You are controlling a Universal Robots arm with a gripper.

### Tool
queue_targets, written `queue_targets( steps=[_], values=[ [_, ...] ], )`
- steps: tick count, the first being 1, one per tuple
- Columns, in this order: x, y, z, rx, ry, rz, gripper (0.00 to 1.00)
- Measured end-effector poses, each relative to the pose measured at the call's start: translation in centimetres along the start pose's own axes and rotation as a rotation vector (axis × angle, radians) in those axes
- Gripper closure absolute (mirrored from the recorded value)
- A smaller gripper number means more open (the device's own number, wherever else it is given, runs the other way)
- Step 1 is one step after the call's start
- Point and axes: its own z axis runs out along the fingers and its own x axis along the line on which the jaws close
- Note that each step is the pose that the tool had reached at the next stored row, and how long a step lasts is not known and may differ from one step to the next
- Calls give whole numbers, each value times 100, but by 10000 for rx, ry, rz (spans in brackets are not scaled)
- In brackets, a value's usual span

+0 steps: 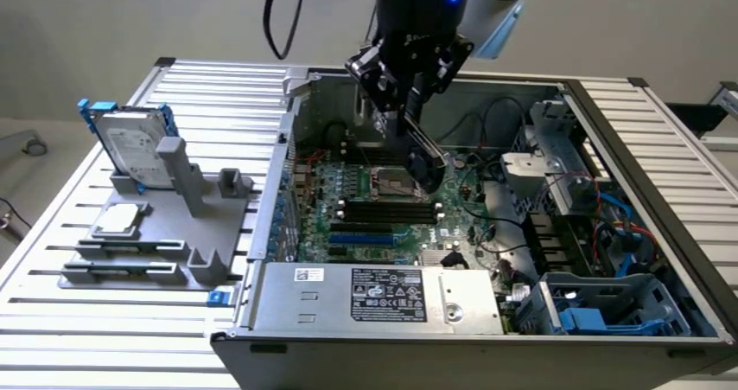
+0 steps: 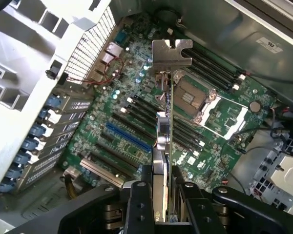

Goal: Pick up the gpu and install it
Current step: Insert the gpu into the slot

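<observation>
My gripper (image 1: 406, 113) hangs inside the open computer case (image 1: 276, 191), shut on the gpu (image 1: 423, 158). The card points down over the green motherboard (image 1: 346, 191), near the processor socket (image 1: 390, 181). In the wrist view the gpu (image 2: 164, 141) is edge-on between my fingers (image 2: 139, 207), and its silver bracket (image 2: 172, 51) is at the far end. It floats above the black memory slots (image 2: 136, 114), apart from the board.
On the exterior view's left, a grey fixture (image 1: 185, 226) carries a silver hard drive with blue rails (image 1: 130, 141). The power supply (image 1: 381, 293) lies at the case's front. A blue drive cage (image 1: 611, 308) and cables (image 1: 611, 226) crowd the exterior view's right.
</observation>
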Motion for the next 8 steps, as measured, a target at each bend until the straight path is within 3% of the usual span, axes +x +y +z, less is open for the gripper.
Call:
queue_targets(
  steps=[8],
  values=[
    [0,-1,37,-17,27,-1455,74]
  ],
)
